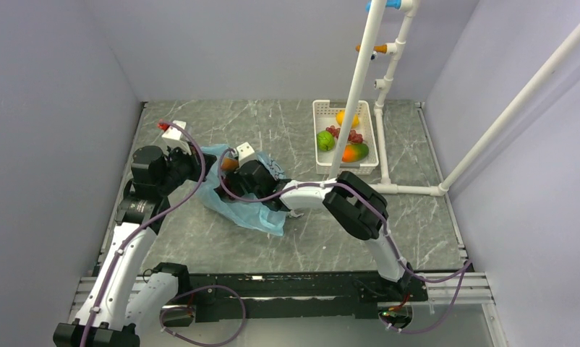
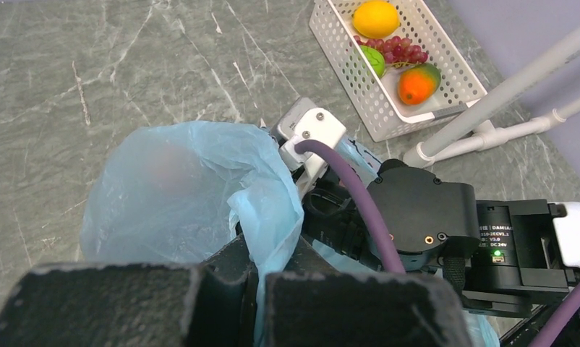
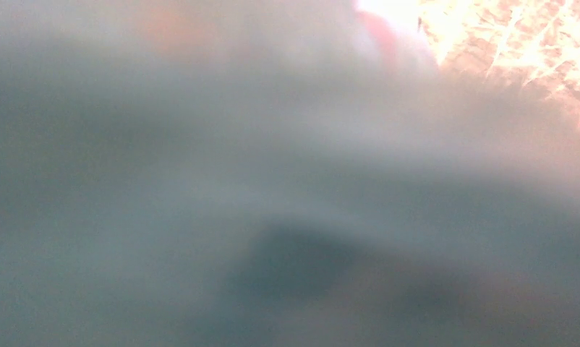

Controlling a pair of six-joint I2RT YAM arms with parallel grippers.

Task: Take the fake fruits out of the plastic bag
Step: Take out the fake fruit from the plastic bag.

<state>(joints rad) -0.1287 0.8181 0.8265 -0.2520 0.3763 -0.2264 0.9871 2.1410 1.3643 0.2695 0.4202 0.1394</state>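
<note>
The light blue plastic bag [image 1: 247,206] lies crumpled on the table's middle left. In the left wrist view it bulges [image 2: 178,210], with a blurry pinkish fruit [image 2: 168,163] showing through the film. An orange fruit [image 1: 230,164] shows at the bag's mouth. My left gripper [image 2: 259,264] is shut on a fold of the bag's edge; it also shows in the top view [image 1: 200,168]. My right gripper [image 1: 238,176] reaches into the bag's mouth with its fingers hidden. The right wrist view is only a grey-blue blur of film.
A white basket [image 1: 322,137] at the back right holds a yellow fruit [image 2: 376,18], grapes [image 2: 401,50], a green fruit [image 2: 374,61] and a mango [image 2: 417,83]. A white pipe frame [image 1: 356,94] stands in front of it. A small white camera mount sits on my left gripper at the back left.
</note>
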